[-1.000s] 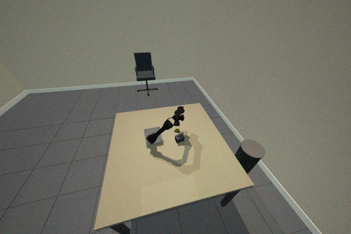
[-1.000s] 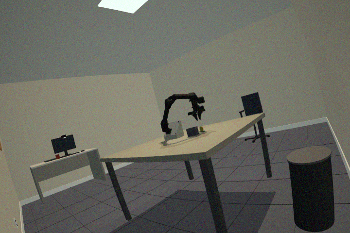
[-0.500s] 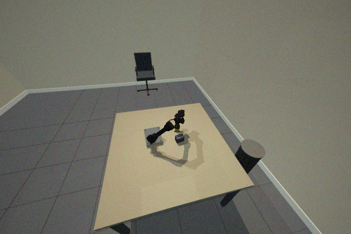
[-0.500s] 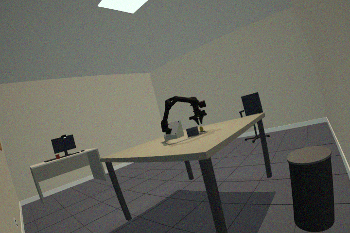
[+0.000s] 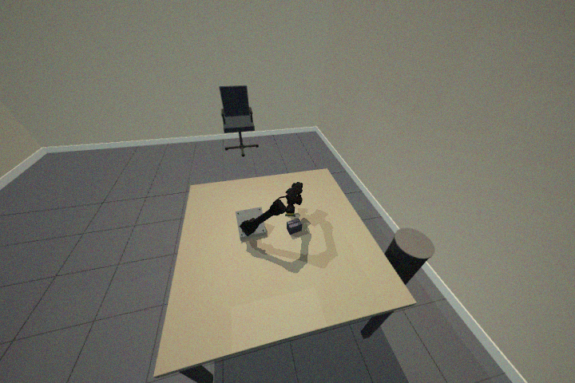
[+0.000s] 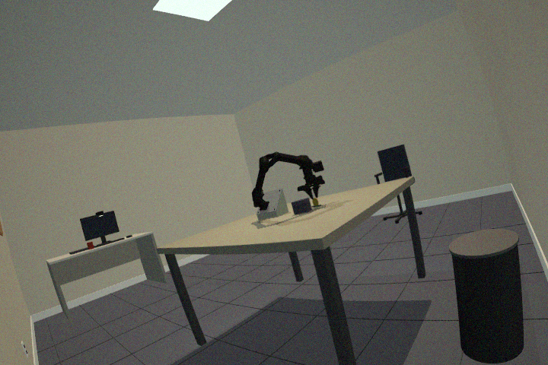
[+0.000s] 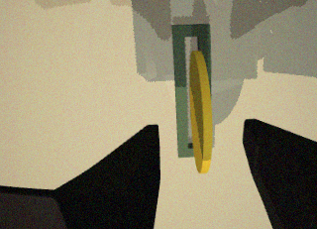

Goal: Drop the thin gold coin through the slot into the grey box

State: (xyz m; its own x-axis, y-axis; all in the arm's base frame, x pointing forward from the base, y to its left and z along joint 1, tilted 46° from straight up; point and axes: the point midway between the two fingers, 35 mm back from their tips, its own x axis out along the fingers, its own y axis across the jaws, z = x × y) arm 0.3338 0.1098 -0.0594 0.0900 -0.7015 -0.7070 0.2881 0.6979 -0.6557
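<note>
Below, one open, empty pincer (image 7: 201, 150) hovers over one coin (image 7: 200, 110) in one holder (image 7: 182, 98).

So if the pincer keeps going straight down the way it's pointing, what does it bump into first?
Probably the gold coin, standing on edge in its green holder. The open pincer points down at it, a finger on each side, so the coin's rim would likely slip between them before anything touches. Depth is hard to judge.
</note>
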